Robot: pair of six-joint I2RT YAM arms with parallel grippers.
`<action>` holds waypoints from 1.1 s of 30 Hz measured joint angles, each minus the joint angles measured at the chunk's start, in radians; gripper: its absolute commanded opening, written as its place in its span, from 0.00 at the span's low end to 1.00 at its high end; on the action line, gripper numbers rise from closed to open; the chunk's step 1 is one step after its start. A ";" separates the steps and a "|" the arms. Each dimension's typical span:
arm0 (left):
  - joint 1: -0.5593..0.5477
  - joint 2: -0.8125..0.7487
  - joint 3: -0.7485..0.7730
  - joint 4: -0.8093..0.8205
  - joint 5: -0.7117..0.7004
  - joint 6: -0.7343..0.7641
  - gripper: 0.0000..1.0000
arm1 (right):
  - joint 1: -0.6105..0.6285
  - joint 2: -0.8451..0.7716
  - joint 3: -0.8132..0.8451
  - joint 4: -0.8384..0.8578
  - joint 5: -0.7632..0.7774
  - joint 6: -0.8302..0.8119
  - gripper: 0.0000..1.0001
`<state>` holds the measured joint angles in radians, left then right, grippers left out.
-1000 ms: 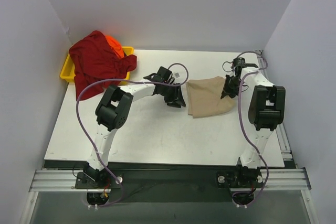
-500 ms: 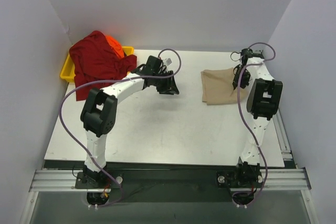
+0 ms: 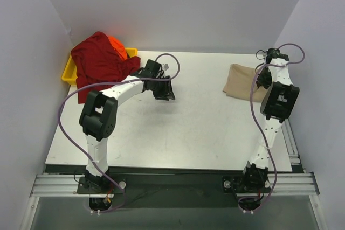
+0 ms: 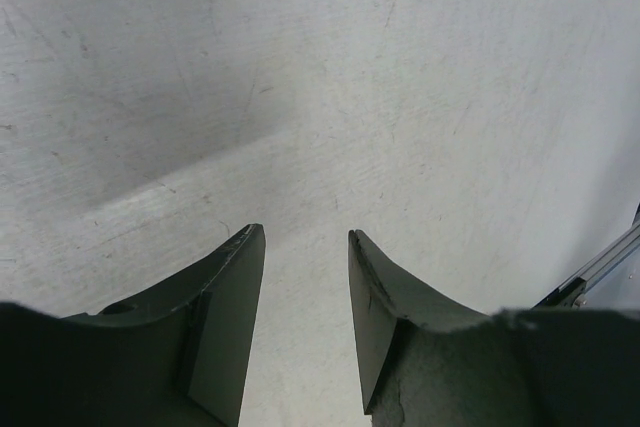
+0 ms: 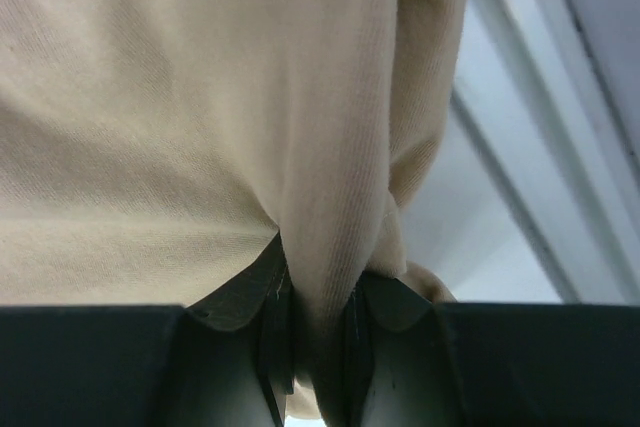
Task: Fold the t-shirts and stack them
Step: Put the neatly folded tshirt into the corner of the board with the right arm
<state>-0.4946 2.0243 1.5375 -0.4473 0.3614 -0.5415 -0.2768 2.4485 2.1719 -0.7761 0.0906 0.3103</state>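
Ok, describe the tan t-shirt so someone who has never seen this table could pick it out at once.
On the white table, go to the far right corner. The tan t-shirt lies there as a compact bundle, an edge pinched in the right tool. It is the only pale cloth; the dark red t-shirt and orange t-shirt are heaped over the yellow tray, far left.

You see only a sliver of the orange t-shirt (image 3: 117, 45); the dark red t-shirt (image 3: 97, 65) covers the rest and most of the yellow tray (image 3: 69, 74). The tan t-shirt (image 5: 180, 97) overruns the right wrist view's edges, its fold hiding the right pincer (image 5: 318, 292) inner faces.
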 measured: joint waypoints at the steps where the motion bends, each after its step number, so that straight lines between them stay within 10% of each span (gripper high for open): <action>1: 0.002 0.000 0.000 -0.006 -0.005 0.002 0.50 | -0.008 0.000 0.000 -0.002 0.008 0.000 0.00; 7: 0.011 0.000 0.011 -0.034 -0.018 0.005 0.50 | -0.039 -0.001 -0.010 -0.003 0.071 -0.005 0.01; 12: 0.012 -0.001 0.019 -0.036 -0.024 0.005 0.50 | -0.041 -0.001 -0.010 -0.002 0.104 -0.013 0.57; 21: 0.012 -0.115 -0.074 -0.008 -0.078 0.005 0.51 | -0.029 -0.112 -0.114 0.026 0.158 -0.019 0.91; 33: 0.005 -0.335 -0.277 0.091 -0.192 0.003 0.51 | 0.113 -0.647 -0.562 0.204 0.206 0.007 0.97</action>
<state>-0.4892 1.6890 1.2602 -0.3561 0.1696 -0.5381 -0.1635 1.8015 1.6100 -0.5716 0.2966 0.3172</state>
